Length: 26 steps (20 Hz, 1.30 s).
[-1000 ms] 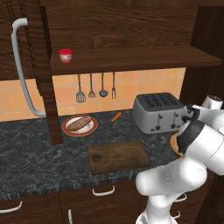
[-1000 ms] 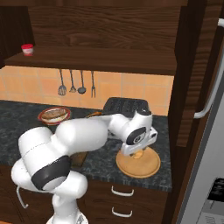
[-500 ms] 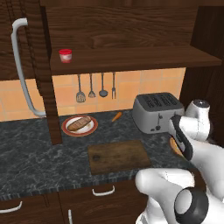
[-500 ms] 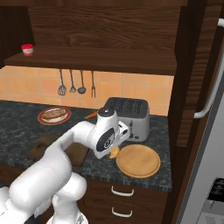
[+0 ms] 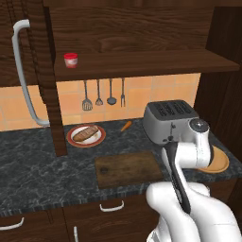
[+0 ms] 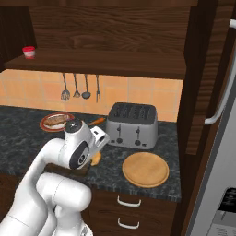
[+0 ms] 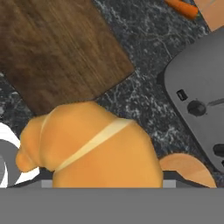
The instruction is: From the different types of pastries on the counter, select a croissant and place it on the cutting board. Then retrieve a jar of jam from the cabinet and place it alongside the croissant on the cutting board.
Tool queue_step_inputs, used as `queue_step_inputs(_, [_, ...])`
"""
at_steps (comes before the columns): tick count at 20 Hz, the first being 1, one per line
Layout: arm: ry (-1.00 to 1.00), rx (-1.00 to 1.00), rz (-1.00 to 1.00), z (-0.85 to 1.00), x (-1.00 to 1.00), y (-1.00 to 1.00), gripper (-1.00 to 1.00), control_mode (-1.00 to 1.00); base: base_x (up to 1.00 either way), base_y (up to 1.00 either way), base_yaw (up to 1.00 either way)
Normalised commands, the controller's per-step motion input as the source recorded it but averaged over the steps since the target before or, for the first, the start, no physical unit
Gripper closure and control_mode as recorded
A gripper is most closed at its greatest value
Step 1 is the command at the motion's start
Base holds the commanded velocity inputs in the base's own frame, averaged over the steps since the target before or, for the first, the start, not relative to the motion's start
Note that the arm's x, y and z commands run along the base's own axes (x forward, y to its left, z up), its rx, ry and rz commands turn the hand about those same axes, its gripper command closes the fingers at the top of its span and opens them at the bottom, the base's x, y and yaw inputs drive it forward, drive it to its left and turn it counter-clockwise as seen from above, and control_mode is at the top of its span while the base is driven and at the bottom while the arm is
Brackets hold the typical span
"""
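Step in hand: carrying croissant [image 7: 94,146] to cutting board [image 5: 128,168]. Claw [image 6: 96,155] apparently clamped on croissant, fingertips hidden, held above table [image 5: 28,172] by board's corner. Next: shift over board, lower, release. Jam jar [image 5: 71,60] on cabinet shelf.

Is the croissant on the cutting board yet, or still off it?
Off it. In the hand view the croissant sits close up at the gripper, over the counter, beside the bare cutting board.

From behind the arm, left and right, we look forward and down; both share the toaster [image 5: 169,119] and counter [image 6: 23,133]. Our hand camera looks closely down at the cutting board [image 7: 57,48].
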Motion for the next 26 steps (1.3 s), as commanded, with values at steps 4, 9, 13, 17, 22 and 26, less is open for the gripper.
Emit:
queue_step_inputs(4, [-0.01,0.00,0.04,0.09,0.03,0.59,1.00,-1.00,0.00,0.00,0.00])
queue_step_inputs(9, [0.00,0.00,0.06,0.00,0.00,0.74,1.00,-1.00,0.00,0.00,0.00])
queue_step_inputs(13, [0.00,0.00,0.07,-0.03,0.00,0.82,1.00,-1.00,0.00,0.00,0.00])
queue_step_inputs(17, [0.00,0.00,0.07,-0.17,0.12,0.54,1.00,-1.00,0.00,0.00,0.00])
queue_step_inputs(22, [0.00,0.00,0.03,-0.07,0.56,-0.07,1.00,-1.00,0.00,0.00,0.00])
queue_step_inputs(26, [0.04,0.00,0.01,-0.03,0.16,-0.25,1.00,-1.00,0.00,0.00,0.00])
